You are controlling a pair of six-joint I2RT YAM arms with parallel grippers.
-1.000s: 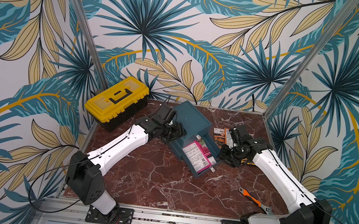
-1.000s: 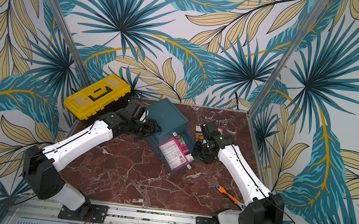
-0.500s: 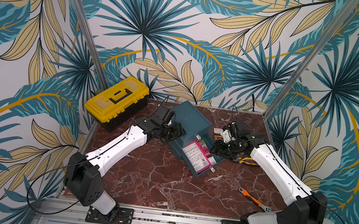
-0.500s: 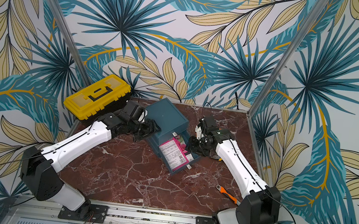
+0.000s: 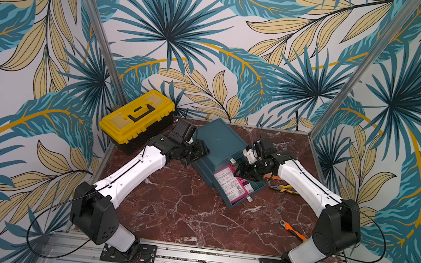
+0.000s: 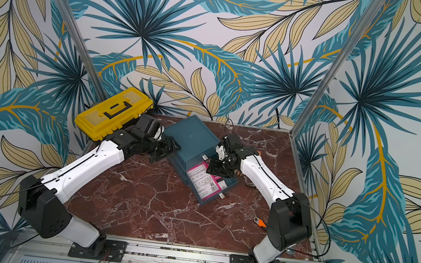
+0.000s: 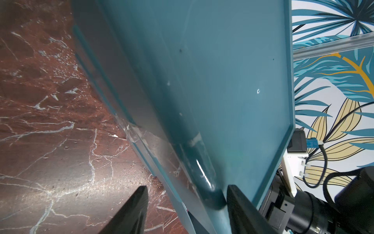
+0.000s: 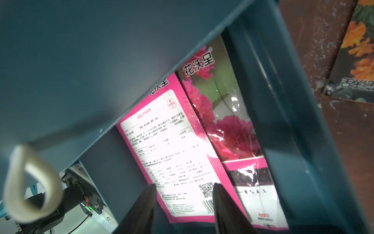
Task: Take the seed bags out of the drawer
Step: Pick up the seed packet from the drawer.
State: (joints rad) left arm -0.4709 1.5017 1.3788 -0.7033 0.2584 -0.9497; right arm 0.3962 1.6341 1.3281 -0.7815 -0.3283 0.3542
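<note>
A teal cabinet [image 5: 219,141] stands at the back middle with its lowest drawer [image 5: 258,188] pulled out. Magenta seed bags [image 5: 230,183] lie flat in the drawer. One shows a white text panel [image 8: 172,145]. A second [image 8: 228,125] beside it shows pink flowers. An orange seed bag [image 8: 356,50] lies on the marble outside the drawer. My right gripper [image 5: 242,170] hangs open over the drawer's back end, fingers apart above the white-panel bag [image 6: 202,181], holding nothing. My left gripper [image 7: 186,188] straddles the cabinet's [image 7: 222,81] rounded left corner, one finger against it and a gap at the other.
A yellow toolbox [image 5: 137,117] sits at the back left, close behind my left arm. Yellow-handled pliers [image 5: 283,187] lie right of the drawer and an orange-handled tool [image 5: 291,228] nearer the front right. A cream loop handle [image 8: 30,182] hangs from an upper drawer.
My right gripper has swung left from the table beside the cabinet to above the open drawer. The left arm and the cabinet have stayed put.
</note>
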